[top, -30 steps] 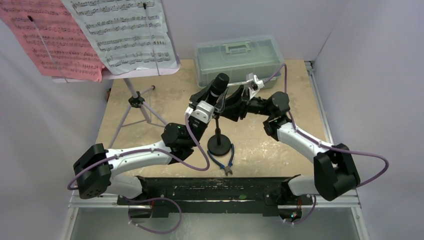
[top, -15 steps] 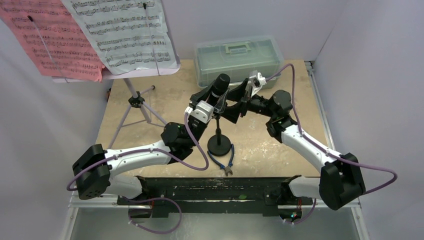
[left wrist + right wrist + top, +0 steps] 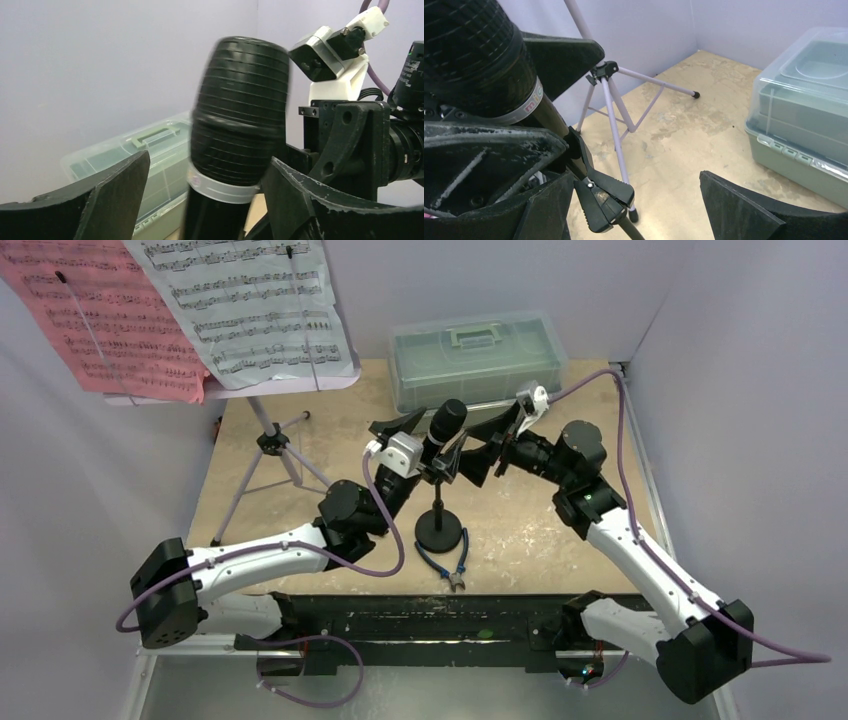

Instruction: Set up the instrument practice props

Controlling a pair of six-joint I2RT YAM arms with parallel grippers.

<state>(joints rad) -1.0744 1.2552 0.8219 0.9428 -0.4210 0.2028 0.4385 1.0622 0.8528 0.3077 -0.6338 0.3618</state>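
Top external: the black microphone [image 3: 443, 427] sits tilted in the clip at the top of the black round-based stand [image 3: 440, 536], head pointing up and away from me. My left gripper [image 3: 432, 440] brackets it from the stand's left, jaws wide, with no contact I can make out. My right gripper [image 3: 470, 452] faces it from the stand's right, jaws fully spread, carrying nothing. Reading: both stand off so the clip alone bears the mic (it looks seated; can't confirm).

Well apart to the left of the round-based stand is the pale lilac music stand [image 3: 272, 440] on splayed tripod legs. The pink sheet [image 3: 110, 330] and white sheet [image 3: 250, 310] lie side by side on its desk, each under a thin wire retainer. Behind the round-based stand sits the green toolbox [image 3: 475, 360]. Just beside its base, on the near side, are the blue-handled pliers [image 3: 450, 565].

Left wrist: the mic head fills the middle. It is a ribbed black grille, barrel-shaped, with a silver band beneath. My matte black fingers [image 3: 100, 200] flank it. There is a clear gap on one side; the other is close and hard to judge. The translucent toolbox lid shows behind.

Right wrist: fingers far apart, their edges scuffed pale. The mic and its band (lettered "mic") are at upper left. The spring clip [image 3: 601, 197] is below, on the thin rod. Lilac tube legs with a black joint and feet stand beyond, on the mottled tan table [image 3: 704, 130].
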